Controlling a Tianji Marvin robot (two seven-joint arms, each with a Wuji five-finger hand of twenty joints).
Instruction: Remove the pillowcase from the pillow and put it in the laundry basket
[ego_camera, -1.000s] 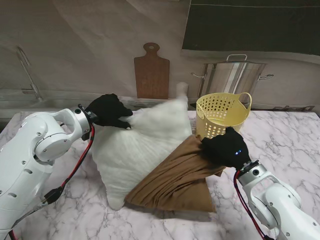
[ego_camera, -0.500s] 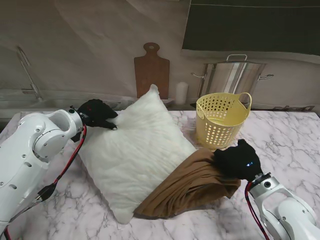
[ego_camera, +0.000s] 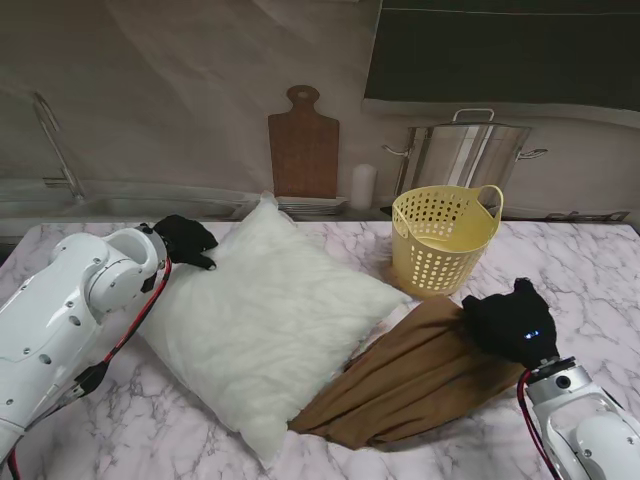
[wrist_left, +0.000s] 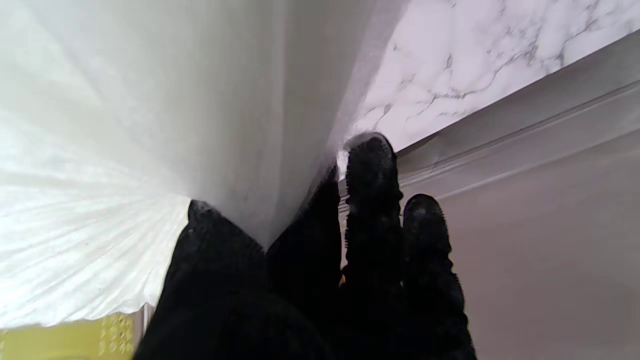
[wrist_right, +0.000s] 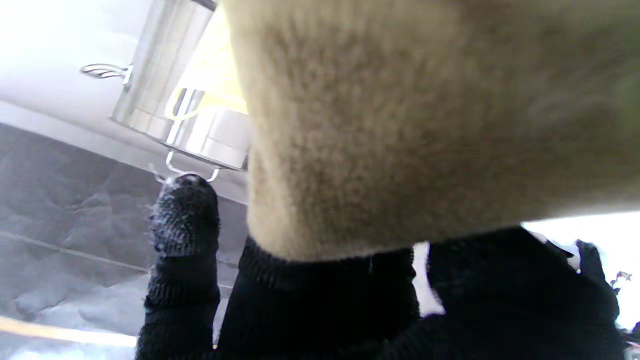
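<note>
On the marble table (ego_camera: 600, 260), the plump white pillow (ego_camera: 265, 320) lies almost bare, pinched at its left edge by the left hand (ego_camera: 185, 240), while the right hand (ego_camera: 510, 322) grips the brown fabric pillowcase (ego_camera: 410, 385), not yet in the yellow perforated plastic laundry basket (ego_camera: 445, 240) nearby.

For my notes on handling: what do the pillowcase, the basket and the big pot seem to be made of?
Pillowcase: soft brown cloth, fuzzy nap seen in the right wrist view, matte. Basket: probably pale yellow plastic, moulded wall with holes. Pot: metal, likely stainless steel, brushed with bright reflections.
</note>
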